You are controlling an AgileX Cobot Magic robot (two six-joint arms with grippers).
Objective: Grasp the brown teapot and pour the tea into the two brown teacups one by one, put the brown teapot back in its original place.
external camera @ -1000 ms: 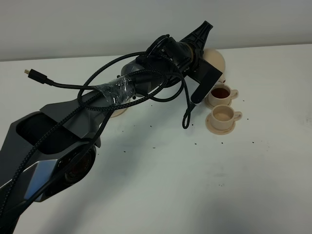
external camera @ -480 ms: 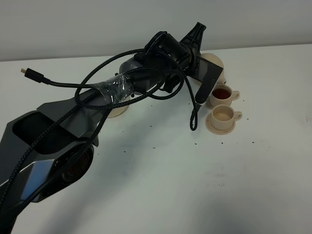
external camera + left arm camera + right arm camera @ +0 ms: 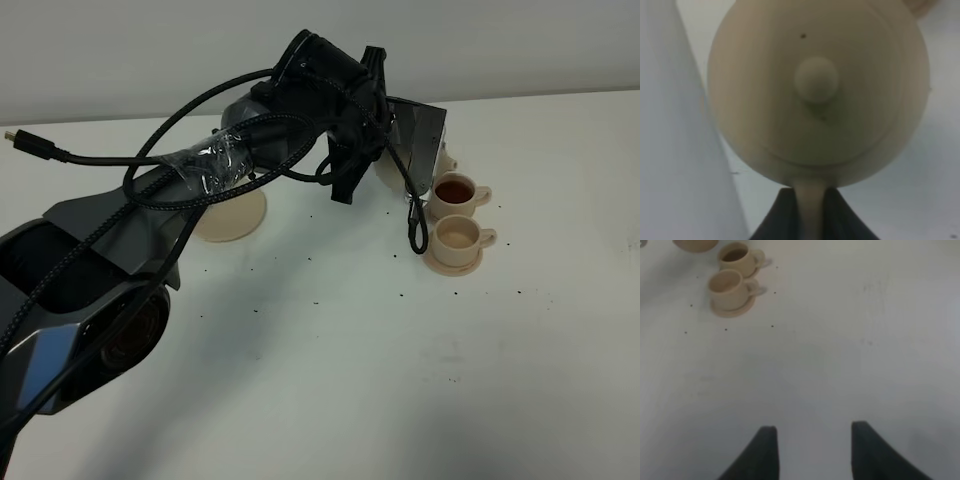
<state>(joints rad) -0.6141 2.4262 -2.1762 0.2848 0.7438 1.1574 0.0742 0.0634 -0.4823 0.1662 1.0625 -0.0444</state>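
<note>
Just behind the teacup with dark tea (image 3: 455, 192), I see the brown teapot (image 3: 392, 178), mostly hidden in the high view by my left arm (image 3: 270, 140), which reaches across to it. Its short spout (image 3: 446, 160) pokes out close to that teacup's rim. From the left wrist camera the teapot (image 3: 790, 100) fills the picture, lid knob (image 3: 816, 80) facing the lens, and the left jaws are closed tight on its loop handle (image 3: 810, 210), one dark finger (image 3: 777, 220) pressed against each side. I cannot tell whether the pot is touching the tabletop (image 3: 350, 380) or held just off it. The second teacup (image 3: 456, 238) stands just in front of the dark-tea teacup on its own saucer (image 3: 450, 264), its inside pale. A lone tan saucer (image 3: 232, 215) lies well apart from the dark-tea teacup, partly under the arm. Small dark specks dot the tabletop around both cups. On the right wrist camera the right jaws stand wide apart with nothing between their fingers (image 3: 765, 452), over bare tabletop well away from the dark-tea teacup (image 3: 739, 257) and its neighbour (image 3: 729, 286).
</note>
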